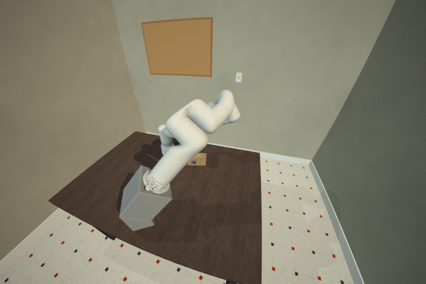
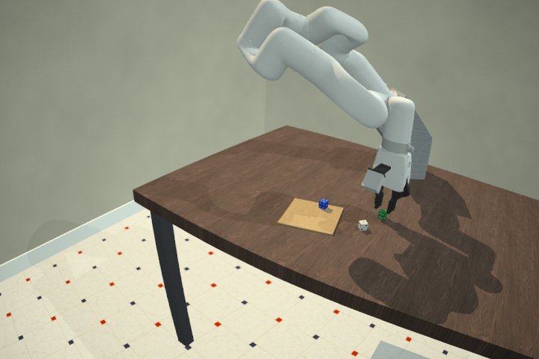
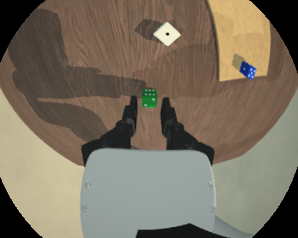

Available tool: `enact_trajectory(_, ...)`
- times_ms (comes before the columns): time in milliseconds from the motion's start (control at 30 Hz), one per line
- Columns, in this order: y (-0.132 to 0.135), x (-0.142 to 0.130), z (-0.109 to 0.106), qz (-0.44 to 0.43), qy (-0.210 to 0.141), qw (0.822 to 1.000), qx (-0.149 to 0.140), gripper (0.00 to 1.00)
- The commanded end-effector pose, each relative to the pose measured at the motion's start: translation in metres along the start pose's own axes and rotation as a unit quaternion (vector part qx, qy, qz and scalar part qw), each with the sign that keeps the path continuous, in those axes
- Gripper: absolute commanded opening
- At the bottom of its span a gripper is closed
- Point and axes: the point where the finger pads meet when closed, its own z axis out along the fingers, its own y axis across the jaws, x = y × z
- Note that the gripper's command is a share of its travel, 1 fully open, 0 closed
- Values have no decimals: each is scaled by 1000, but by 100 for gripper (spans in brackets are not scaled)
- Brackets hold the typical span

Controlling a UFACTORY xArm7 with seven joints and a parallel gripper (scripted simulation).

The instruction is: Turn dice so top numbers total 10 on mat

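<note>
A room with grey-green walls, a corkboard [image 1: 180, 47] and a light switch [image 1: 238, 77] on one of them, and a pale tiled floor speckled with red and dark squares surrounds a dark brown wooden worktop [image 1: 220, 207] [image 2: 236, 169] [image 3: 109, 30]. On it lies a flat tan mat [image 1: 202, 157] [image 2: 310, 218] [image 3: 243, 30], the landmark here.

A blue die [image 1: 193, 161] [image 2: 323, 203] [image 3: 247, 69] sits on the mat, near its edge. A white die [image 2: 362, 225] [image 3: 167, 34] is off the mat, on the bare wood near it, with a single dot on its top face. A green die [image 2: 382, 214] [image 3: 149, 98] is also off the mat, farther from it than the white die; its top number is hard to be sure of.

A white robot arm [image 1: 186, 134] [image 2: 329, 75] rises from a grey block [image 1: 146, 207] [image 2: 421, 148] and bends downward beside the mat. Its black-fingered jaws [image 2: 385, 208] are partly open, with a moderate gap and nothing held, their tips close to the green die.
</note>
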Motion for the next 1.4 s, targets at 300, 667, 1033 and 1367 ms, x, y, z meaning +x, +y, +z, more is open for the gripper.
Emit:
enact_trajectory(300,-1,0,2,0,1,1000,2,36)
enact_trajectory(667,-1,0,16,0,1,1000,2,36)
enact_trajectory(1033,-1,0,23,0,1,1000,2,36)
enact_trajectory(1367,-1,0,23,0,1,1000,2,36)
